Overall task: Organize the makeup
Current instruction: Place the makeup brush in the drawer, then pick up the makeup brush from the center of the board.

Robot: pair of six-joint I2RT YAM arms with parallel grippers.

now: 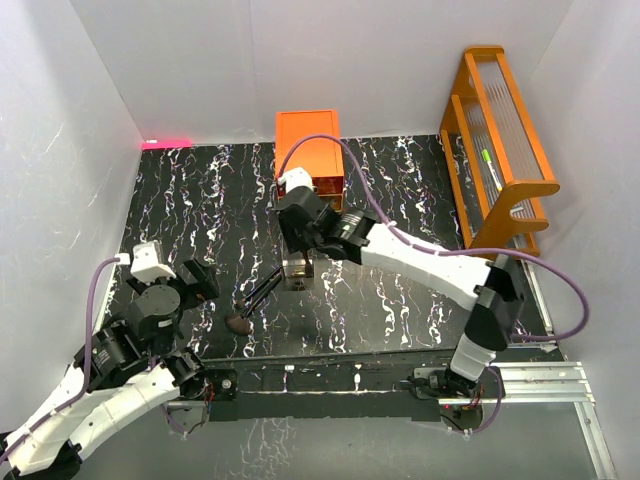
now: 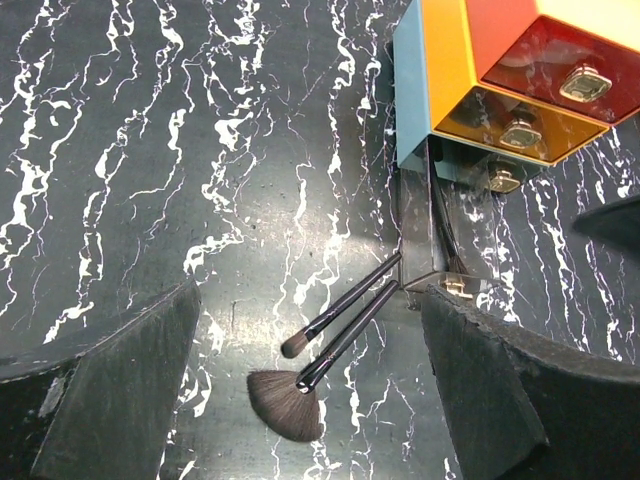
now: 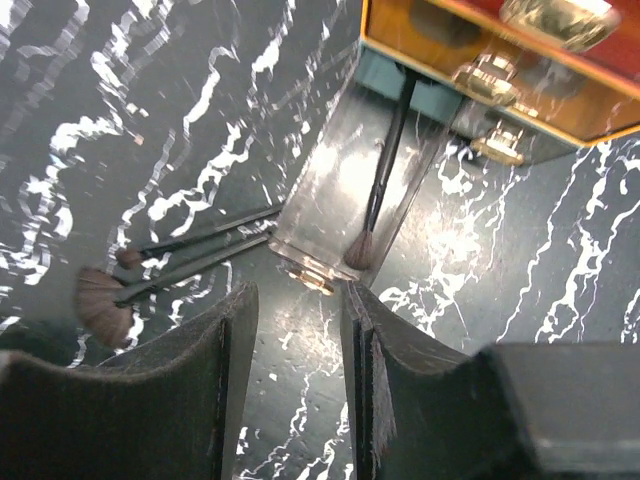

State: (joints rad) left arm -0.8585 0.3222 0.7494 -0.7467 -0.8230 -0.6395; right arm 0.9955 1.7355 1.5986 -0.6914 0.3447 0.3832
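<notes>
Two long black brushes lie side by side on the marble table. One is a small round brush (image 2: 335,308) and the other a fan brush (image 2: 300,395) (image 1: 243,316). A third brush (image 3: 381,168) lies inside a clear drawer (image 3: 335,185) pulled out of the orange chest (image 1: 309,148). My right gripper (image 3: 298,295) (image 1: 300,258) hovers open just in front of that drawer's handle, with nothing between its fingers. My left gripper (image 2: 310,295) (image 1: 194,284) is wide open and empty, raised to the left of the two loose brushes.
An orange wooden rack (image 1: 500,140) stands at the back right. The chest's upper drawers (image 2: 520,125) are shut. White walls enclose the table on three sides.
</notes>
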